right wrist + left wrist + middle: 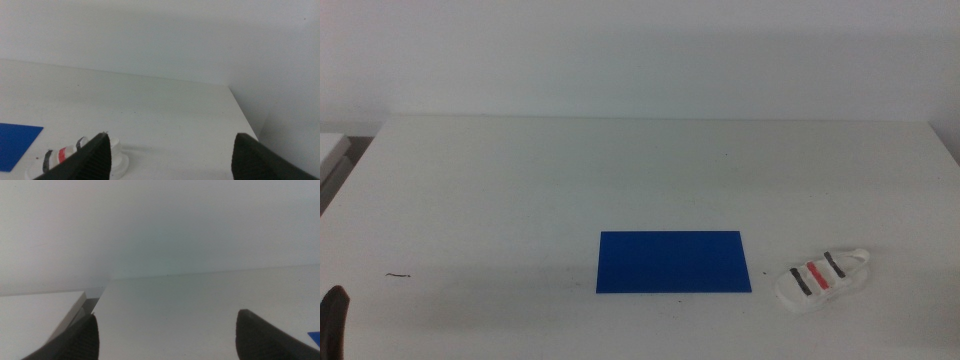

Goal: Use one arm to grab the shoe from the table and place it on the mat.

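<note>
The blue mat (pixel 673 262) lies flat on the white table (pixel 620 170), near the front middle. The white shoe (pixel 823 277), with two dark straps and one red, lies on the table just right of the mat, apart from it. My left gripper (pixel 334 320) shows only as a dark tip at the bottom left corner; in the left wrist view it (pixel 167 316) is open and empty. My right gripper (pixel 171 135) is open and empty, with the shoe (pixel 62 155) and a corner of the mat (pixel 15 142) well away from the jaws, down on the table. The right arm is out of the middle view.
A small dark mark (pixel 398 275) lies on the table at the front left. A second white surface (pixel 335 150) stands beyond the table's left edge. A white wall rises behind the table's far edge.
</note>
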You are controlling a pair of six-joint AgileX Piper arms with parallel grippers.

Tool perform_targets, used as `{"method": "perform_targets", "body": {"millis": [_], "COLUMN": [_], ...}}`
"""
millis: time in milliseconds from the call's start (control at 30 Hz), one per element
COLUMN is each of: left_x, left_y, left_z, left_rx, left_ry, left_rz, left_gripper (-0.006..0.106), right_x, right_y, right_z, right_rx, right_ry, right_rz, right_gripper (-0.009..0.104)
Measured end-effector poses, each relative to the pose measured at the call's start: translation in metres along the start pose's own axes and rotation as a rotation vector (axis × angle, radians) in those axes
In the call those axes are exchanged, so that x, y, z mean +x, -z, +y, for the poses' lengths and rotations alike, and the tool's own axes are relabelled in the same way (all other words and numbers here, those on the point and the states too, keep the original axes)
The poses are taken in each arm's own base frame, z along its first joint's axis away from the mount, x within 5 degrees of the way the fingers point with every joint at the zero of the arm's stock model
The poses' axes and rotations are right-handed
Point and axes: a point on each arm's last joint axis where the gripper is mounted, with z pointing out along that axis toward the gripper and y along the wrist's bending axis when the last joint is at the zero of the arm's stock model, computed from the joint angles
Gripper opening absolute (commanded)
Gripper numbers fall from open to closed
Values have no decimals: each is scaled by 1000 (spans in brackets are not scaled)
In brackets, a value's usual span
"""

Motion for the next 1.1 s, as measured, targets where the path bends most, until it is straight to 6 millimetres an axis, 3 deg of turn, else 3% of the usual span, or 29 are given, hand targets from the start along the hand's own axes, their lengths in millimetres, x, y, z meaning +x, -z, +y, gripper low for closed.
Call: {"method": "perform_targets", "body": {"millis": [133, 333, 500, 633, 767, 867, 933, 1100], "left_x": [0, 0, 0, 0, 0, 0, 0, 0], "left_y": [0, 0, 0, 0, 0, 0, 0, 0], "left_z": [0, 0, 0, 0, 0, 0, 0, 0], "left_rx": [0, 0, 0, 0, 0, 0, 0, 0], "left_ry": [0, 0, 0, 0, 0, 0, 0, 0], "left_rz": [0, 0, 0, 0, 0, 0, 0, 0], "left_gripper": [94, 94, 94, 94, 94, 94, 94, 94], "right_x": [-10, -78, -129, -154, -158, -148, -143, -120], "right_y": [3, -4, -48, -90, -129, -159, -178, -209], "right_z": [-2, -9, 5, 39, 75, 93, 99, 106], "right_rx": [-4, -45, -232, -453, -711, -969, -1062, -1109], "right_ry": [-3, -3, 68, 427, 866, 1150, 1200, 1184], "right_rz": [48, 219, 444, 579, 704, 764, 796, 897], "right_gripper": [60, 60, 60, 60, 60, 60, 60, 60]}}
